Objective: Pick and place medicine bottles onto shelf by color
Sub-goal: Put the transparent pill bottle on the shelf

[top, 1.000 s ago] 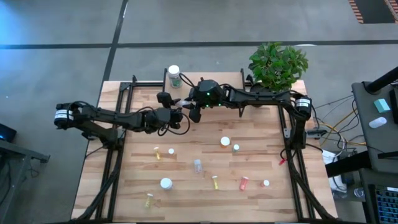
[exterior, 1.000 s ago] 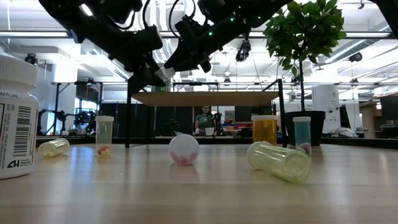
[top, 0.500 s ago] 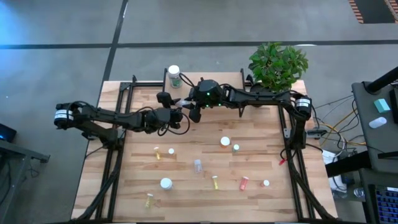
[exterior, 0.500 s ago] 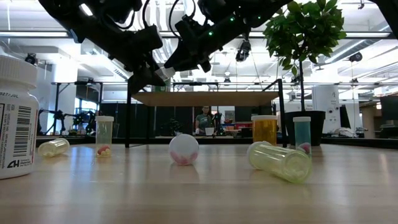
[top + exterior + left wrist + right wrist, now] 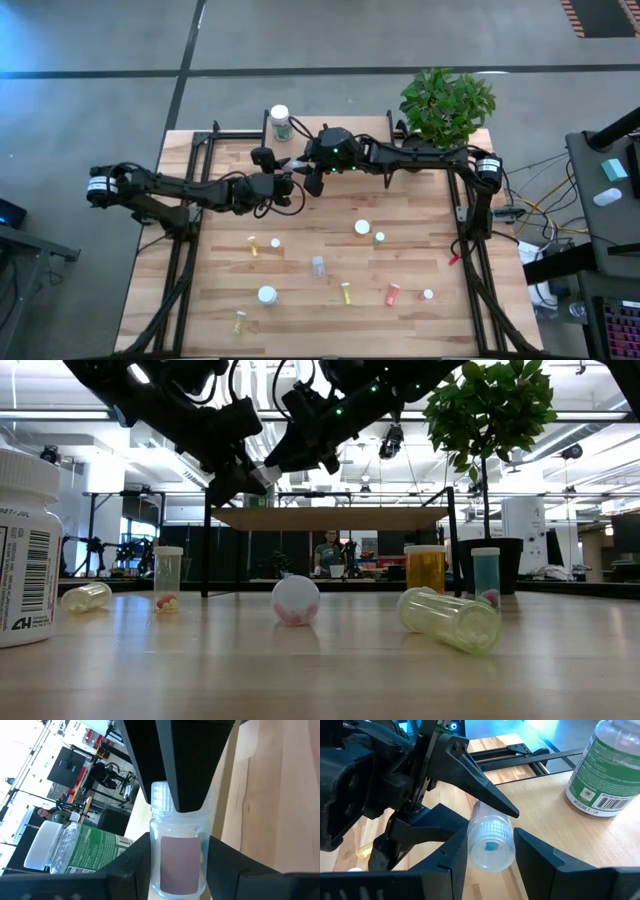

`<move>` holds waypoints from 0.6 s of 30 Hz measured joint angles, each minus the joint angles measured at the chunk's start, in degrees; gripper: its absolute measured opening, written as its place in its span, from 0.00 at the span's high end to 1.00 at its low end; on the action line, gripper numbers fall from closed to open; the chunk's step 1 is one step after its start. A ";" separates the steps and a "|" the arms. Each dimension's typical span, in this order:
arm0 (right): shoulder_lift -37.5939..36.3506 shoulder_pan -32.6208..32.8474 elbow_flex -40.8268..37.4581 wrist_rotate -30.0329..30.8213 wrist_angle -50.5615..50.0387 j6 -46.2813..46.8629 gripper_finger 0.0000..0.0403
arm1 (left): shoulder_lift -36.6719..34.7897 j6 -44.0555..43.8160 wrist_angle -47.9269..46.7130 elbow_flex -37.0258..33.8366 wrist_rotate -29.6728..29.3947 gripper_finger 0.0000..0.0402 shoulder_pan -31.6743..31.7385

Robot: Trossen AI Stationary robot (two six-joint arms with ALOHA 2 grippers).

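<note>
The right claw (image 5: 490, 865) is clamped on a small clear vial (image 5: 490, 840), one dark finger on each side of its ribbed clear cap end. The left claw (image 5: 176, 865) closes around the same vial (image 5: 175, 860) from the opposite end, its fingers (image 5: 135, 865) flanking the clear body; whether they press it or only bracket it cannot be told. The vial is see-through, with a plain pinkish-brown label on its side. Both claws meet above the shelf (image 5: 330, 518) at the back of the bench (image 5: 420, 260), with the vial held in the air between them (image 5: 293, 166). Just beside stands a larger clear bottle with a green label and white cap (image 5: 602, 775). Further medicine bottles (image 5: 318, 265), yellow, orange and white-capped, lie scattered over the front of the bench.
</note>
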 joint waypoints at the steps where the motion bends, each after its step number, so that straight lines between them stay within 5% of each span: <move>1: -0.09 0.02 0.00 0.04 -0.04 0.07 0.66 | 0.00 -0.06 0.10 0.01 0.00 0.69 0.00; 6: -0.72 0.11 0.00 0.48 -0.02 -0.22 0.64 | -0.43 -1.91 0.21 0.02 0.06 0.69 0.00; 18: -7.15 0.15 -0.21 0.23 -1.09 -4.34 0.37 | -8.23 -16.23 0.00 -0.94 3.57 0.70 0.37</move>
